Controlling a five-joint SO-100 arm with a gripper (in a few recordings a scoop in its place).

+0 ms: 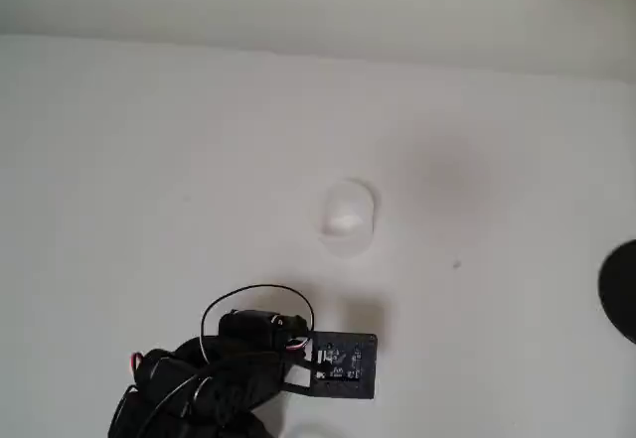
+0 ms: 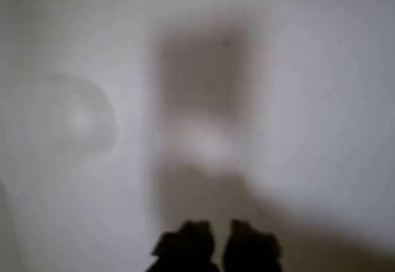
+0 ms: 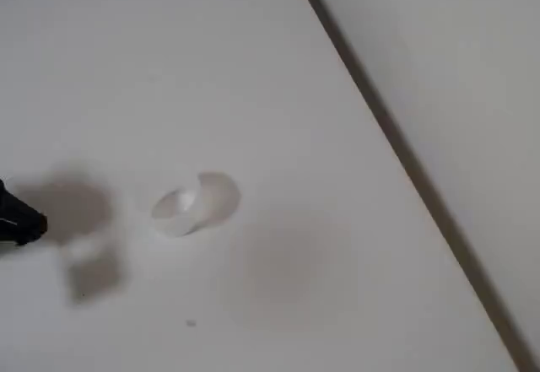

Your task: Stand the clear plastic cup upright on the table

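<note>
The clear plastic cup is seen near the middle of the table in the overhead view, and it lies on its side: in the fixed view the cup shows an oval rim toward the left and a rounded base toward the upper right, so it is not yet upright. In the wrist view a faint round outline of the cup can be made out at the left, but the picture is blurred. The gripper is seen at the bottom of the wrist view as two dark fingertips with only a thin gap between them, so the jaws are judged to be almost closed and nothing is held. In the overhead view the arm with its black plate stands below the cup and apart from it. A dark round object is cut by the right edge. The cup is judged to be very light, thin-walled and smooth, so it may roll or slide away when it is touched, and it may be deformed if it is pressed too hard. The wall near the rim is probably the best place to be taken, with the jaws opened wider first.
</note>
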